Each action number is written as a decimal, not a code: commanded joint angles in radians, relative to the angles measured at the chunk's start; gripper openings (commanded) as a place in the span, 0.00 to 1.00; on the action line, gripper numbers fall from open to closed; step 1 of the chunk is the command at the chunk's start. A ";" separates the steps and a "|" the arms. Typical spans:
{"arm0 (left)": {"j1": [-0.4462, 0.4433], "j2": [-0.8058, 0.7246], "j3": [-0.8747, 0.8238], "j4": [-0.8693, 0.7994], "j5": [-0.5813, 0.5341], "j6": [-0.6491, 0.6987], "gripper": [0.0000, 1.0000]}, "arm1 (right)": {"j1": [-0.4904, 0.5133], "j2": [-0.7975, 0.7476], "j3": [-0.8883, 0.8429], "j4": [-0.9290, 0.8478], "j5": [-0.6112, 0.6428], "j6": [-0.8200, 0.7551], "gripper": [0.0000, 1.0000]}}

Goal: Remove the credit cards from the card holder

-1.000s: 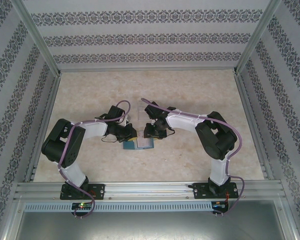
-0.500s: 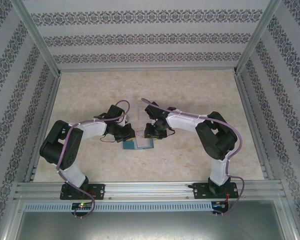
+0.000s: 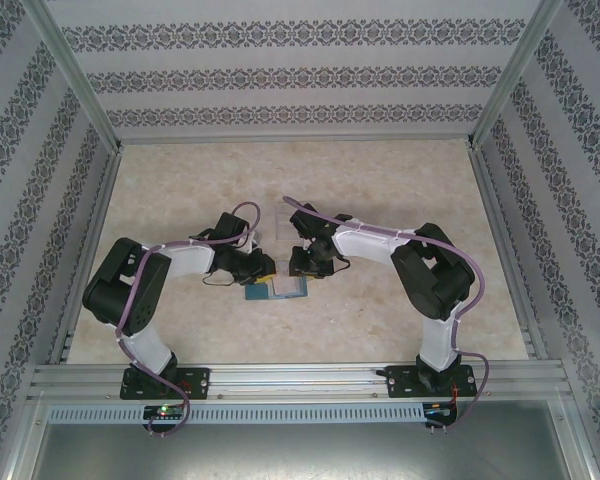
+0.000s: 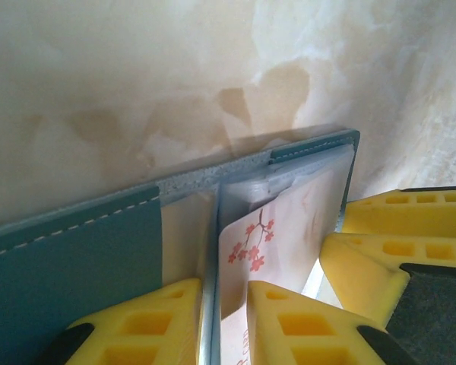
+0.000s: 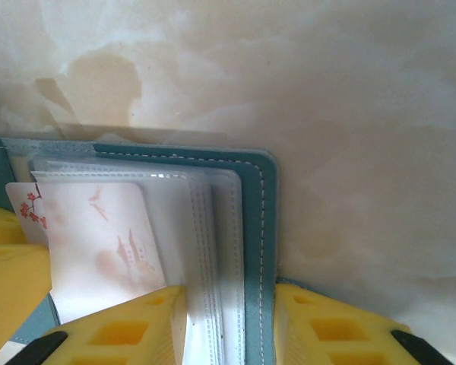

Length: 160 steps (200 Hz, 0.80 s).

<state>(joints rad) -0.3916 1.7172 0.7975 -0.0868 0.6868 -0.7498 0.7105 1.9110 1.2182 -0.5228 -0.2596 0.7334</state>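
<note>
Lying open and flat on the table (image 3: 410, 180), near the middle and between the two arms, the card holder (image 3: 277, 290) runs its long axis left to right. The left gripper (image 4: 224, 296) sits over its left half and the right gripper (image 5: 232, 300) over its right. A pale credit card (image 4: 258, 236) juts leftward out of the clear sleeves, its free corner pointing at the left arm, which is the nearer one, so the pull looks to run left along that axis while the right side stays put. The left jaws stand narrow around the card's edge and a sleeve leaf; whether they pinch cannot be told. The right jaws straddle the sleeve stack and the teal cover edge, grip or mere bracing also unclear. No brand shows, just a few printed letters, a red blossom sprig and faint reddish drawings.
</note>
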 commanded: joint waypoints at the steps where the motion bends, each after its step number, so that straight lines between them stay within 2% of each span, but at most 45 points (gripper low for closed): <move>1: -0.004 0.020 -0.011 0.057 0.036 -0.019 0.22 | 0.004 0.000 -0.023 -0.009 -0.007 0.004 0.34; 19: -0.003 0.021 -0.008 0.053 0.037 -0.019 0.14 | 0.003 0.002 -0.022 -0.009 -0.007 0.004 0.33; 48: -0.004 0.009 0.004 0.009 0.022 -0.005 0.09 | 0.001 0.000 -0.024 -0.011 -0.004 0.004 0.33; 126: -0.002 -0.061 0.040 -0.154 -0.043 0.071 0.08 | -0.005 -0.008 -0.029 -0.012 0.002 0.003 0.33; 160: -0.001 -0.082 0.039 -0.153 -0.043 0.067 0.09 | -0.006 -0.004 -0.029 -0.009 -0.004 0.001 0.33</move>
<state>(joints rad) -0.3912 1.6623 0.8234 -0.1738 0.6689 -0.7105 0.7090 1.9083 1.2144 -0.5198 -0.2600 0.7334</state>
